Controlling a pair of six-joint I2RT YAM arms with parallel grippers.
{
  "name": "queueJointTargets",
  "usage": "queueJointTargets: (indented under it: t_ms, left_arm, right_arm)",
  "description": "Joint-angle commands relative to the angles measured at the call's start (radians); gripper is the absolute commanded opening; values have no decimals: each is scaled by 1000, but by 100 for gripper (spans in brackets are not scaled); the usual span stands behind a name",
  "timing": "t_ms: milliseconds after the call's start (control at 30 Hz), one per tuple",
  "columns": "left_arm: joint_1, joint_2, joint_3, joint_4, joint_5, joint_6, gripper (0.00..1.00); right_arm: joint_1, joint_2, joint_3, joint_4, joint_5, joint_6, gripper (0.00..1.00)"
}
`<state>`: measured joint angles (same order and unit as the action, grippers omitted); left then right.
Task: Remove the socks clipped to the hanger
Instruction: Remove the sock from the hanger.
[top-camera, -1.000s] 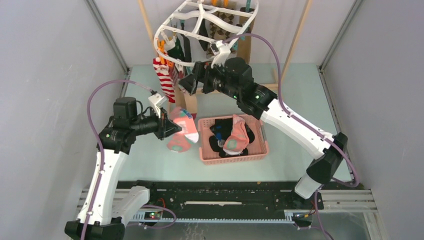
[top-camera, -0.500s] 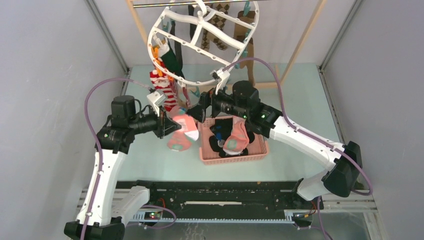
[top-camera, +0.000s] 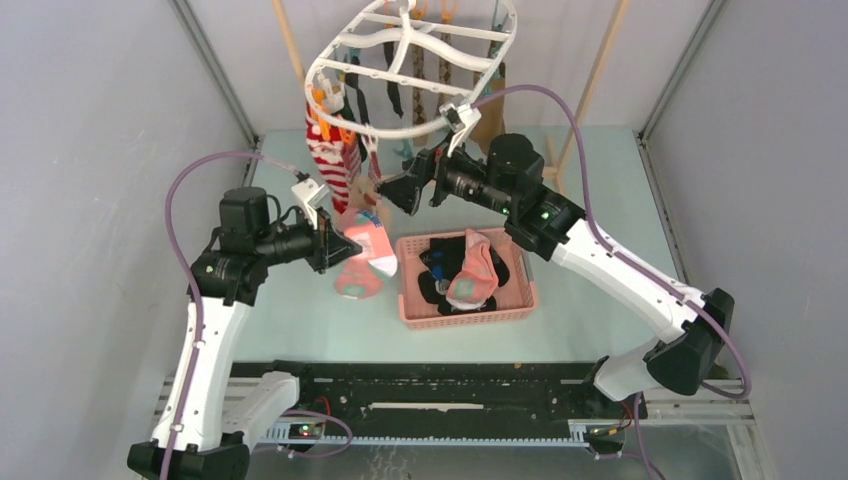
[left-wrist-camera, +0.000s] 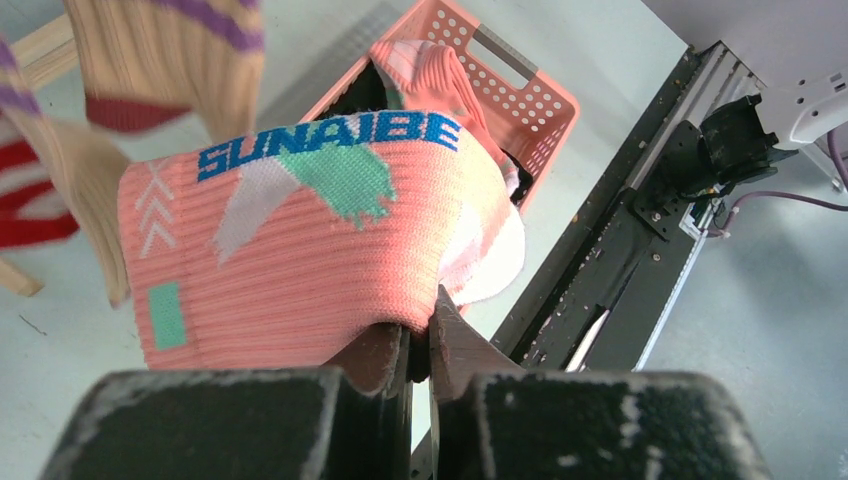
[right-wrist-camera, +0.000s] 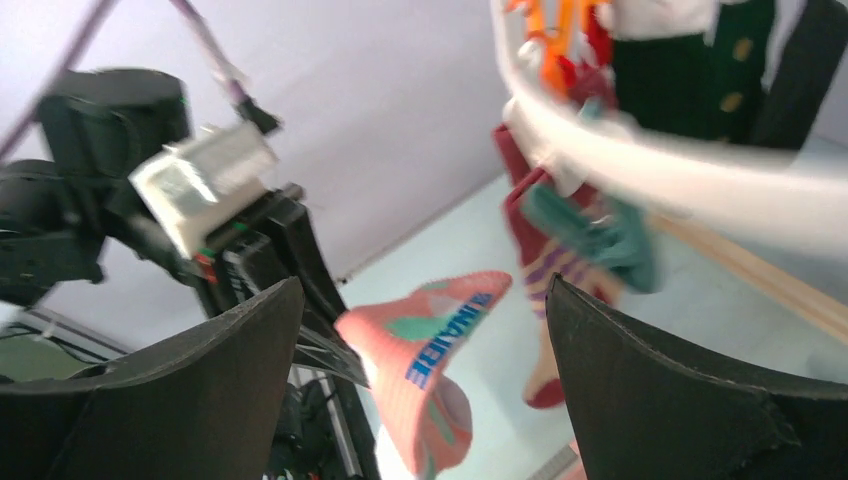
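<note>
— Which claw has something?

— My left claw (left-wrist-camera: 420, 340) is pinched together on a fold of the pink sock (left-wrist-camera: 300, 230), and most of the sock hangs free past the fingertips. It is off the hanger, above the counter (top-camera: 300, 310), just left of the pink basket (top-camera: 465, 317) and not over it.

— And the other one?

— My right claw (right-wrist-camera: 422, 300) is spread wide with nothing in it. It is up by the near-left rim of the hanger (top-camera: 400, 133), close to a purple-striped sock (right-wrist-camera: 545, 270) and a teal clothespin (right-wrist-camera: 600, 240). The red-and-white striped sock (top-camera: 328, 165) hangs clipped just to its left, with more socks farther back around the ring.

— What worries you?

— Three things, as I judge it. I hold only a thin bit of the pink sock's fabric. If it slips, or I let go here, it lands on the counter short of the basket. The hanger dangles freely, so a nudge from my right arm could set it swinging. Then I'd close on the ring or a pin instead of sock. And my claws are near each other, so carrying the pink sock right while the other reaches left could make them collide.
</note>
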<state>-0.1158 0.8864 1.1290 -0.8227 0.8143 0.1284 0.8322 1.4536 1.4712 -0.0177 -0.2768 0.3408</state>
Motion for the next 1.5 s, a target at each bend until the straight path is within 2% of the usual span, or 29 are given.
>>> queueJointTargets:
  t_ms: [0, 267, 467, 600, 700, 900, 1167, 1367, 1467]
  left_arm:
    - [-5, -2, 46, 33, 6, -16, 8]
    - [-6, -14, 34, 33, -1, -13, 7]
    - [-5, -21, 31, 33, 4, -16, 7]
    - [-6, -20, 32, 34, 20, -25, 8]
    - [-6, -19, 38, 36, 31, -40, 8]
    - [-6, -21, 43, 37, 48, -64, 8]
    - [-6, -31, 64, 21, 80, -96, 8]
    - [-5, -30, 84, 6, 109, -116, 8]
    - [-6, -30, 97, 5, 126, -122, 8]
  right_arm:
    - [10, -19, 43, -9, -28, -1, 100]
    - [-8, -22, 64, 57, -13, 38, 100]
    - [-14, -85, -41, 116, -79, 30, 99]
    - [25, -106, -130, 96, -172, -91, 99]
    - [104, -102, -181, 47, -135, -236, 100]
    - [245, -74, -256, 141, -26, -473, 100]
    - [279, 5, -257, 250, -12, -540, 97]
    - [298, 42, -258, 241, 38, -573, 87]
    - [300, 38, -258, 223, 20, -577, 74]
